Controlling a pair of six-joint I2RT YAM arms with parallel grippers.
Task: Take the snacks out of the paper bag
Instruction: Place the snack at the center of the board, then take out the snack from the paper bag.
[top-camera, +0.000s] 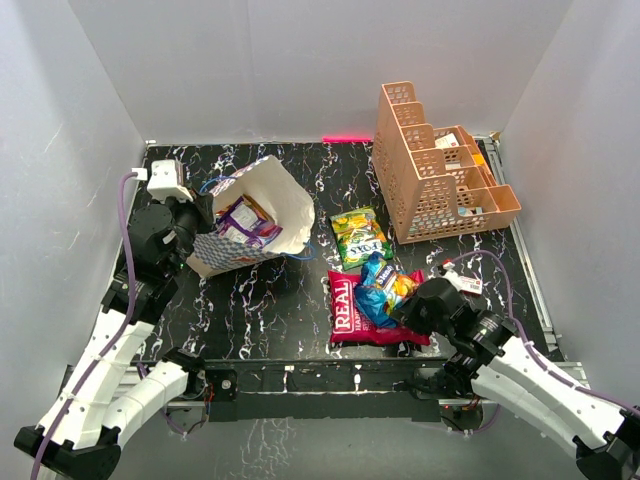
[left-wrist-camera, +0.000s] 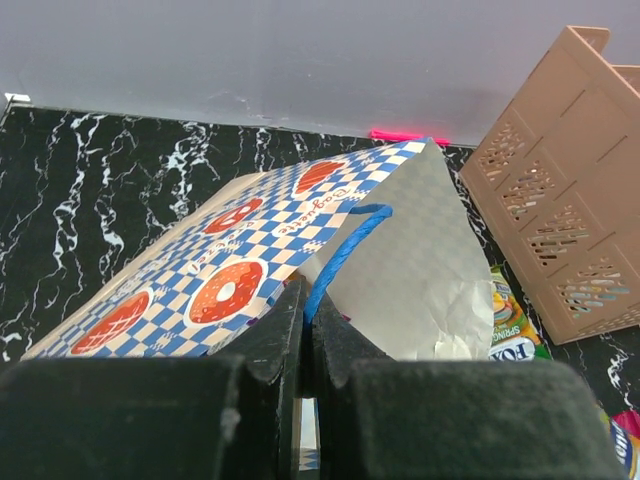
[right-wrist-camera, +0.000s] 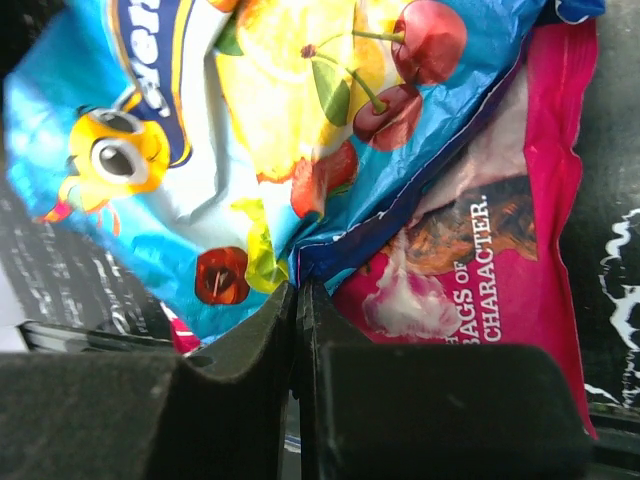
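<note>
Blue-and-white checkered paper bag (top-camera: 285, 200) is lying tipped over on the left side of the black marbled table (top-camera: 270, 310), its white-lined mouth gaping toward the right. Purple packet (top-camera: 245, 222) is sitting inside the bag, showing through the mouth. Left gripper (left-wrist-camera: 305, 300) is pressing its jaws together on the paper bag's blue cord handle, with the cord running down between the fingers. Large red bag (top-camera: 345, 310) marked "REAL" is lying flat near the front edge, right of centre. Blue packet (right-wrist-camera: 200, 120) is resting on top of the red bag, overlapping its right half. Right gripper (right-wrist-camera: 297, 295) is clamping the blue packet by its crumpled near edge, jaws together on the foil. Yellow-green packet (top-camera: 358, 236) is lying just beyond the red bag, apart from the paper bag. Orange lattice rack (top-camera: 430, 170) is standing at the far right. Small red-and-white camera (top-camera: 468, 283) is mounted on the right arm
</note>
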